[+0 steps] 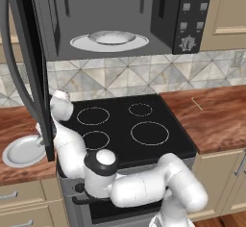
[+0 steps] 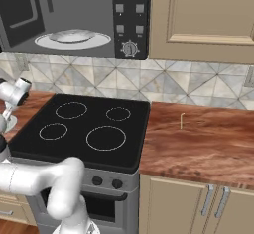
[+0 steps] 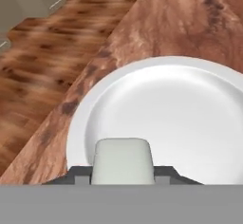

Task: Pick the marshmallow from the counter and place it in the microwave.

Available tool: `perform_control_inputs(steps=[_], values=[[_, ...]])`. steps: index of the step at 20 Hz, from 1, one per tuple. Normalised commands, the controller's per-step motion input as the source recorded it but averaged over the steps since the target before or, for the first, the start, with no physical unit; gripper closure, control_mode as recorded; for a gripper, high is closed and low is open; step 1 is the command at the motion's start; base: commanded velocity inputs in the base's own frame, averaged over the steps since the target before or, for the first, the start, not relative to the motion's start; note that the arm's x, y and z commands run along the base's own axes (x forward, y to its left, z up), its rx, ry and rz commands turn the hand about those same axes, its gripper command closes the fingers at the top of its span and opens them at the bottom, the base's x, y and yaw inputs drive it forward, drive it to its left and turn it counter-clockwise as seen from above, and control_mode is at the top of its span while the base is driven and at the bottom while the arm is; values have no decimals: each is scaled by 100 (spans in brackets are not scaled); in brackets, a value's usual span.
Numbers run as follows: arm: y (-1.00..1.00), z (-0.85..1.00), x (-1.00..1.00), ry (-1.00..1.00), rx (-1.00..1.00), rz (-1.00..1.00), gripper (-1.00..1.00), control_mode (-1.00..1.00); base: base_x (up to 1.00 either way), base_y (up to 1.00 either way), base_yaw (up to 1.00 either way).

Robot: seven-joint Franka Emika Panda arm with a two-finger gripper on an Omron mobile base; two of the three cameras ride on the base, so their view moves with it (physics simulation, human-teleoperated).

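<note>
The marshmallow [image 3: 123, 160], an off-white squarish lump, sits between my two dark fingertips at the bottom of the hand view. My gripper [image 3: 123, 174] is shut on it, just above the near rim of a round white plate [image 3: 171, 109] on the reddish-brown counter [image 3: 185, 19]. The microwave [image 1: 110, 14] hangs above the stove with its door [image 1: 24, 62] swung open to the left and its pale glass tray [image 1: 109, 41] in sight. In the left base view my arm bends down towards the plate [image 1: 21, 151], and the hand is partly hidden behind the door's edge.
The black stovetop [image 1: 125, 125] lies between the left counter and the right counter [image 1: 216, 120], where a thin pale stick [image 1: 197, 104] lies. The counter's front edge and the wooden floor [image 3: 42, 47] run close beside the plate. Beige cabinets [image 2: 203, 20] flank the microwave.
</note>
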Motion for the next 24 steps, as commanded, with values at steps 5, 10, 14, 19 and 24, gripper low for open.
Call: perform_control_inputs(steps=[5, 10, 14, 19, 24], values=[[-34, 0, -90, -19, 13, -42, 100, -100, 0, 0, 0], [-38, 65, -69, -15, 21, -37, 100, -100, 0, 0, 0], [-76, 100, -78, 0, 25, -27, 100, -100, 0, 0, 0], [-97, 100, -89, 0, 20, -25, 100, -100, 0, 0, 0], [-96, 100, -78, 0, 8, -24, 100, -100, 0, 0, 0]])
